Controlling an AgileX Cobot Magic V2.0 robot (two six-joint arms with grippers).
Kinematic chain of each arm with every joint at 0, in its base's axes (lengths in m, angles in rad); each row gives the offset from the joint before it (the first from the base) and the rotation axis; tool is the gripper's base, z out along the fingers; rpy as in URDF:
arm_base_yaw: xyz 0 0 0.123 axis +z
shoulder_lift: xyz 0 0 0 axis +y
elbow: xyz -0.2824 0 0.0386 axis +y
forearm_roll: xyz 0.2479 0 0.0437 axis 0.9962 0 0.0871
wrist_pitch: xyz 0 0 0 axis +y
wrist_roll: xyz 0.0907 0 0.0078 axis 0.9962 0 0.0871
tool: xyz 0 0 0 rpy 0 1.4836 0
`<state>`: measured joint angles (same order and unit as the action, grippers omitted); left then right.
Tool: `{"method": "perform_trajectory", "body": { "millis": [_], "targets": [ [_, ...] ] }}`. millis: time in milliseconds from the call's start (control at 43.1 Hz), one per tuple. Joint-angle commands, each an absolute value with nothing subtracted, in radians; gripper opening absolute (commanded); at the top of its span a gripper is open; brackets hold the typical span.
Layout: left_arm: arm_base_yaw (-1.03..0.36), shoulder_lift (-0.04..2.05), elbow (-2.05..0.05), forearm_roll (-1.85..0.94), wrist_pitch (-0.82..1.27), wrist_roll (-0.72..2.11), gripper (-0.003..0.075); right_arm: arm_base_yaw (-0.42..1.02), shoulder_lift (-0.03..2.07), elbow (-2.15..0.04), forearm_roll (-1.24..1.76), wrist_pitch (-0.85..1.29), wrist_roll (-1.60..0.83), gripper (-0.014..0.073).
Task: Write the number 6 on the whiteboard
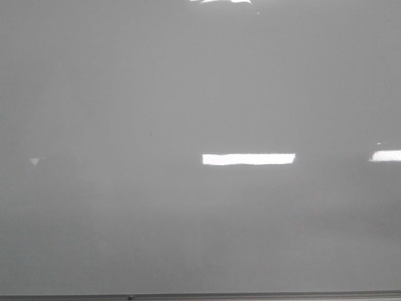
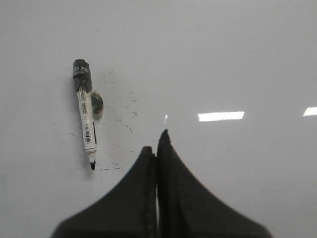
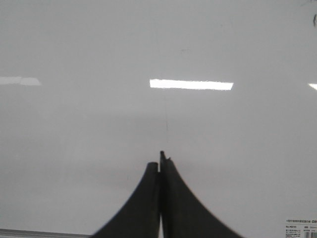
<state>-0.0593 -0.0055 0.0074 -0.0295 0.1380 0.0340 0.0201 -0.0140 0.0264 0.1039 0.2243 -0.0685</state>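
Observation:
The whiteboard [image 1: 125, 94] fills the front view as a glossy pale grey surface with bright light reflections; its thin grey edge strip [image 1: 250, 295] runs along the bottom. No number 6 shows on it. In the left wrist view a white marker pen [image 2: 86, 114] with a dark capped end and a bare black tip lies on the board [image 2: 237, 59], beside faint black scribbles [image 2: 126, 106]. My left gripper [image 2: 156, 144] is shut and empty, to the right of the pen and apart from it. My right gripper [image 3: 160, 159] is shut and empty over bare board [image 3: 74, 49].
A small printed label [image 3: 300, 228] sits at the board's corner in the right wrist view, and a grey edge strip [image 3: 29, 231] shows at the other corner. A dark mark [image 3: 314, 20] shows at the frame's far edge. Neither arm shows in the front view.

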Motion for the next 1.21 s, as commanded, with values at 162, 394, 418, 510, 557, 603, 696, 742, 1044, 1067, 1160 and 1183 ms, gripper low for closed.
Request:
{"method": "perform_trajectory", "body": {
  "millis": [162,394,418,510,557,603,696,742,1044,1067,1160,1183],
  "targets": [
    [-0.066,-0.021,0.011,-0.029,0.053,0.029,-0.002,0.022,-0.028,0.012,0.1,0.154,-0.069,-0.006],
    [-0.066,-0.021,0.011,-0.029,0.053,0.029,-0.002,0.022,-0.028,0.012,0.1,0.154,-0.069,-0.006],
    [-0.066,-0.021,0.011,-0.029,0.053,0.029,-0.002,0.022,-0.028,0.012,0.1,0.154,-0.069,-0.006],
    [-0.066,-0.021,0.011,-0.029,0.053,0.029,-0.002,0.022,-0.028,0.012,0.1,0.154,-0.069,-0.006],
    [-0.066,-0.021,0.011,-0.029,0.053,0.029,-0.002,0.022,-0.028,0.012,0.1,0.154,-0.069,-0.006],
    [-0.066,-0.021,0.011,-0.029,0.053,0.029,-0.002,0.022,-0.028,0.012,0.1,0.154,-0.069,-0.006],
    [-0.066,-0.021,0.011,-0.029,0.053,0.029,-0.002,0.022,-0.028,0.012,0.099,0.153,-0.069,-0.006],
    [-0.066,-0.021,0.011,-0.029,0.053,0.029,-0.002,0.022,-0.028,0.012,0.099,0.153,-0.069,-0.006],
    [-0.066,-0.021,0.011,-0.029,0.053,0.029,-0.002,0.022,-0.028,0.012,0.099,0.143,-0.069,-0.006],
    [-0.066,-0.021,0.011,-0.029,0.051,0.029,-0.002,0.022,-0.028,0.012,0.099,0.141,-0.069,-0.006],
    [-0.066,-0.021,0.011,-0.008,0.045,0.035,-0.002,0.022,-0.028,0.012,0.099,0.125,-0.069,-0.006],
    [-0.066,-0.021,0.011,0.0,0.042,0.035,-0.002,0.022,-0.028,0.012,0.099,0.114,-0.069,-0.006]
  ]
}}
